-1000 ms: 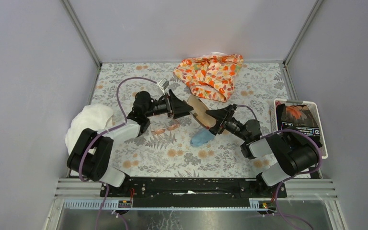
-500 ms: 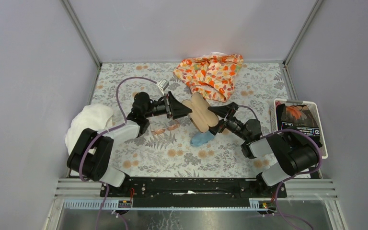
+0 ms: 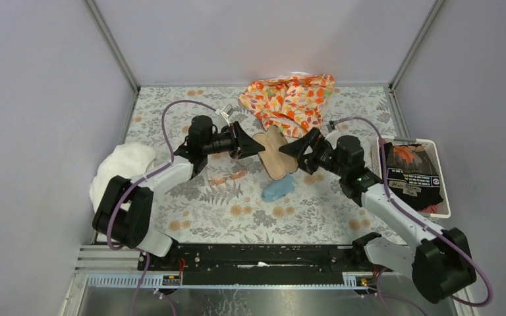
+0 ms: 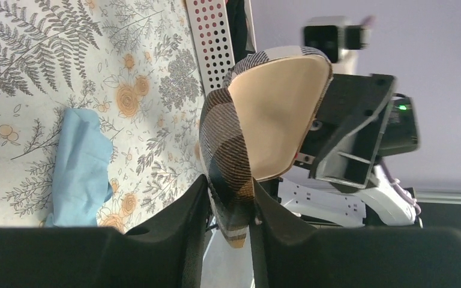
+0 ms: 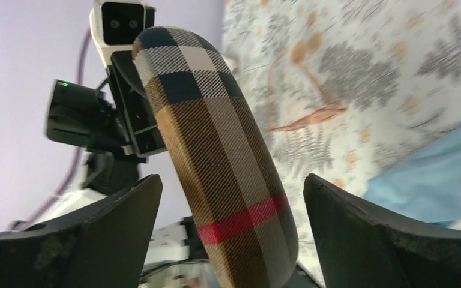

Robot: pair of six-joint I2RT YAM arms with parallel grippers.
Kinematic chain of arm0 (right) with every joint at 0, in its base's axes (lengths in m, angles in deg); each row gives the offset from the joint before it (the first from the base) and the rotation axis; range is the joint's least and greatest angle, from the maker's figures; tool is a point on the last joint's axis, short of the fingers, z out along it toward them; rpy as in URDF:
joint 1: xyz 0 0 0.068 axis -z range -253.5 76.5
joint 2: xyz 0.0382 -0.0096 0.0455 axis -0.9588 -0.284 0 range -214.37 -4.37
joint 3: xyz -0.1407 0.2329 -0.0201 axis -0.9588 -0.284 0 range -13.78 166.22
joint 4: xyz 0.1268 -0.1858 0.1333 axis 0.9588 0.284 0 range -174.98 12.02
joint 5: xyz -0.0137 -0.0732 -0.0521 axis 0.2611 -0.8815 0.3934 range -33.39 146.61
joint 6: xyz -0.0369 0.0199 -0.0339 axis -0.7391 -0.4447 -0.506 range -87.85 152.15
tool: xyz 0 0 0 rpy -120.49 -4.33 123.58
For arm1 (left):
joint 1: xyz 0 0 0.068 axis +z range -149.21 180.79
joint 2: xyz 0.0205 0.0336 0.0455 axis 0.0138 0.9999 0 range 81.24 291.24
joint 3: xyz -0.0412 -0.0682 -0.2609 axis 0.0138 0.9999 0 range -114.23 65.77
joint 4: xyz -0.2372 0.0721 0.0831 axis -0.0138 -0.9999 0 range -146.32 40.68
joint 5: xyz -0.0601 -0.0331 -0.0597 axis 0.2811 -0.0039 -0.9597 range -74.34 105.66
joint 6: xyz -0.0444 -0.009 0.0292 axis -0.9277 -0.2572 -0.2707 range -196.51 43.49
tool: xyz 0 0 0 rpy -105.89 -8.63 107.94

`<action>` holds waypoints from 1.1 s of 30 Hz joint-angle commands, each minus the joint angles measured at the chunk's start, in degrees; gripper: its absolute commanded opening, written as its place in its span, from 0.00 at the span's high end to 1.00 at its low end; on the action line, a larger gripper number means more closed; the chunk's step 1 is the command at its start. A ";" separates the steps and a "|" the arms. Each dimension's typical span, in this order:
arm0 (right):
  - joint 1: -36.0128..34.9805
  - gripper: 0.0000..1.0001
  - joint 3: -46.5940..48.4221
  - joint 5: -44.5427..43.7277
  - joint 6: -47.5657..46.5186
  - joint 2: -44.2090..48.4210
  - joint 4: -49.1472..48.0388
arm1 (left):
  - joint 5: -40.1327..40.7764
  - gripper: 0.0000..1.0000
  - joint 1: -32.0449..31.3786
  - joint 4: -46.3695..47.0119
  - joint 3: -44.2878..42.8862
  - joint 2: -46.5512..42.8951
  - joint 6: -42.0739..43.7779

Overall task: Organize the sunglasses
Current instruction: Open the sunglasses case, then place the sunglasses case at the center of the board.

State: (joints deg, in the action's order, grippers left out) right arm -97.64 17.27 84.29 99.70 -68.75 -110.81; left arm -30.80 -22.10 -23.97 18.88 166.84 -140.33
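Top external view: left tool (image 3: 253, 146) pinches left side of open plaid case (image 3: 275, 153), raised off desk (image 3: 316, 210). Orange-pink sunglasses (image 3: 228, 177) lie on desk, near-left of case, not inside. Opposite, right tool (image 3: 295, 149) stands wide, straddling case's right side, gripping nothing. Judgement: pinch must stay firm, tan lining upward; free tool should lift thin frame gently. Case lining bare where visible. Basket (image 3: 405, 137), far right of case, holds dark packet (image 3: 412, 174).
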 commanded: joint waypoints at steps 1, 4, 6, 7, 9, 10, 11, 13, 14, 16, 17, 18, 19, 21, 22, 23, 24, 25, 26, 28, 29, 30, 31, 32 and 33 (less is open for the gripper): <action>-0.37 0.10 8.03 -10.01 -22.75 3.85 31.99 | 1.41 1.00 -0.84 -4.84 -2.77 0.00 2.30; -0.42 0.25 10.22 -10.94 -26.16 2.63 35.09 | 1.86 1.00 -1.96 -6.71 -3.96 0.03 2.97; -0.51 0.31 10.89 -10.98 -27.01 1.96 35.42 | 2.31 1.00 -2.93 -7.57 -4.48 0.13 3.47; -0.52 0.33 11.06 -11.07 -27.23 1.90 35.45 | 2.07 1.00 -3.14 -7.36 -4.52 0.22 3.35; -0.72 0.41 11.44 -11.40 -27.36 1.73 35.48 | 1.71 1.00 -3.21 -6.78 -4.59 0.50 2.86; -0.68 0.46 11.67 -11.53 -27.50 1.64 35.70 | 1.43 1.00 -3.21 -6.95 -4.84 0.71 2.82; -0.71 0.50 11.89 -11.72 -27.67 1.56 35.90 | 1.26 1.00 -3.21 -7.41 -5.20 0.89 3.00; -0.79 0.57 12.29 -11.89 -28.20 1.61 36.45 | 0.59 1.00 -3.44 -8.39 -6.24 1.33 3.92; -0.79 0.60 12.43 -11.76 -28.60 1.62 36.61 | 0.44 1.00 -3.61 -9.55 -7.07 1.59 4.72; -0.82 0.69 12.52 -11.41 -28.78 1.52 36.86 | 0.56 0.98 -3.94 -12.50 -8.73 2.18 6.40; -0.82 0.76 12.54 -10.80 -28.91 1.06 37.09 | 0.53 0.94 -4.11 -13.49 -9.75 2.53 7.09; -0.80 0.80 12.44 -10.36 -28.94 0.57 37.15 | 0.25 0.89 -4.29 -14.54 -10.55 3.01 7.83; -0.82 0.86 12.25 -9.83 -28.77 0.12 37.00 | -0.08 0.82 -4.34 -15.96 -11.44 3.55 8.75; -0.82 0.95 11.80 -8.92 -28.47 -0.87 36.39 | -0.97 0.68 -4.35 -19.32 -13.20 4.68 10.21; -0.82 1.00 11.68 -8.85 -28.32 -1.18 36.31 | -1.24 0.58 -4.34 -20.31 -13.97 4.94 10.80; -0.82 1.00 11.60 -9.12 -28.18 -1.41 36.36 | -1.36 0.45 -4.31 -20.81 -14.41 5.00 11.19; -0.82 1.00 11.56 -9.73 -27.99 -1.40 36.36 | -1.36 0.32 -4.36 -21.23 -14.76 4.95 11.46; -0.81 1.00 11.47 -10.47 -27.73 -1.26 36.37 | -1.17 0.25 -4.34 -21.58 -15.27 4.81 11.88; -0.81 1.00 11.29 -11.24 -27.43 -1.09 36.38 | -0.83 0.16 -4.35 -22.75 -15.96 4.61 12.65; -0.82 1.00 11.29 -13.09 -27.04 -0.78 36.41 | 1.04 0.03 -4.31 -28.61 -18.73 4.45 16.35; -0.74 1.00 11.48 -14.50 -27.12 -0.69 36.79 | 2.49 0.02 -4.27 -32.44 -20.46 4.35 19.03; -0.73 1.00 11.80 -16.14 -27.44 -0.60 37.87 | 3.79 0.01 -4.22 -35.82 -22.29 4.33 21.57; -0.72 1.00 12.13 -17.94 -27.81 -0.57 38.50 | 5.17 0.01 -4.09 -38.88 -23.89 4.19 23.84; -0.66 1.00 12.43 -20.18 -28.14 -0.62 39.87 | 6.28 0.01 -4.02 -41.25 -25.36 4.07 25.71; -0.53 1.00 12.61 -22.13 -28.36 -0.72 40.74 | 7.38 0.01 -3.86 -43.20 -26.48 3.77 27.02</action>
State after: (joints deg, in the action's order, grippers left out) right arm -98.39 28.03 70.15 71.59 -70.54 -72.86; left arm -27.95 -26.21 -54.77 -2.06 172.13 -123.26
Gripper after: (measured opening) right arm 0.059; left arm 0.984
